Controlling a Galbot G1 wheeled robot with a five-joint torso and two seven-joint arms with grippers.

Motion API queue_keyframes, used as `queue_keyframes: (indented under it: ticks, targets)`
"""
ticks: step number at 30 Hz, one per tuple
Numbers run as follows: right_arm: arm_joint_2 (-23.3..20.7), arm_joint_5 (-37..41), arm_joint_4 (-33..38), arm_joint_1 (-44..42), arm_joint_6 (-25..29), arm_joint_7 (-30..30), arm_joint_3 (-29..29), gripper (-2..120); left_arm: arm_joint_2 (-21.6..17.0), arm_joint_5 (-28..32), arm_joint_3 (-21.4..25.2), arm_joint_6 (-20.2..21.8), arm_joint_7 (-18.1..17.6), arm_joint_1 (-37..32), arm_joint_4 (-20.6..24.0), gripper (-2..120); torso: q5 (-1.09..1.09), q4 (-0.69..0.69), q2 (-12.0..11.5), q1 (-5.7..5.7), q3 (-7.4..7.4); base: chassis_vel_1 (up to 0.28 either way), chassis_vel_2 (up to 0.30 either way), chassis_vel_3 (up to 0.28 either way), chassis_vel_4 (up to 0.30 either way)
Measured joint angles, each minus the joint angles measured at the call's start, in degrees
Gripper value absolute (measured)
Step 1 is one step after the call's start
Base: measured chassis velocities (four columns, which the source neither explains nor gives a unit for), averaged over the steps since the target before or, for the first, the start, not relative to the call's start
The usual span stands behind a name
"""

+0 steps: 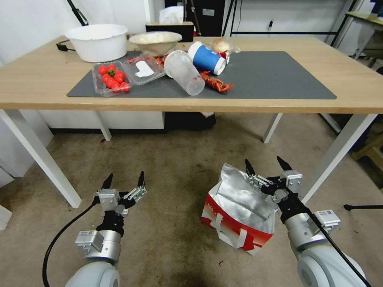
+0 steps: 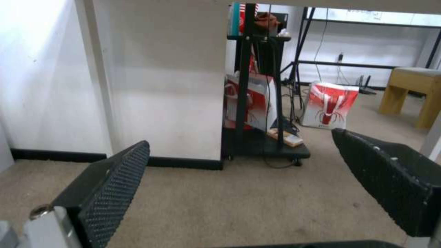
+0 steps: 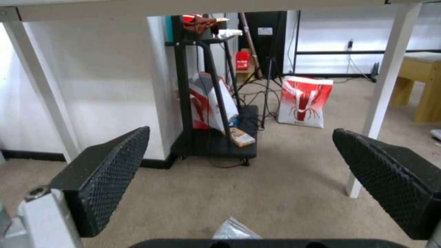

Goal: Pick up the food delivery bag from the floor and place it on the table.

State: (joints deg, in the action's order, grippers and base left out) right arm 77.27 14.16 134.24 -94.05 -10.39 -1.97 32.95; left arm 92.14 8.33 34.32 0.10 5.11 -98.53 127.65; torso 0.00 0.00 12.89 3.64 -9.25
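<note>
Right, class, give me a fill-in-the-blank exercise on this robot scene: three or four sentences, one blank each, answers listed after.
1. The food delivery bag stands on the ___, in front of the table.
2. The right gripper hovers over the bag's silver foil lining with its fingers ___.
3. The left gripper hangs open above bare ___.
4. On the table's grey mat, a clear tray holds red ___.

Answers: floor; open; carpet; tomatoes

Right claw [image 3: 239, 165] spread above bag
</note>
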Motion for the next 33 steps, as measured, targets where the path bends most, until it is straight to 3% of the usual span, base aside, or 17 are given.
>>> queue_keyframes:
  ticks: [33]
  targets:
    - [-0.16,-0.04,-0.14,-0.03,0.2,-0.08,-0.09,100,0.0,0.02,0.03,-0.17,-0.05,-0.01,-0.3,99,0.0,0.0,-7.23,-1.32,5.91,0.0,0.0,0.0,0.0]
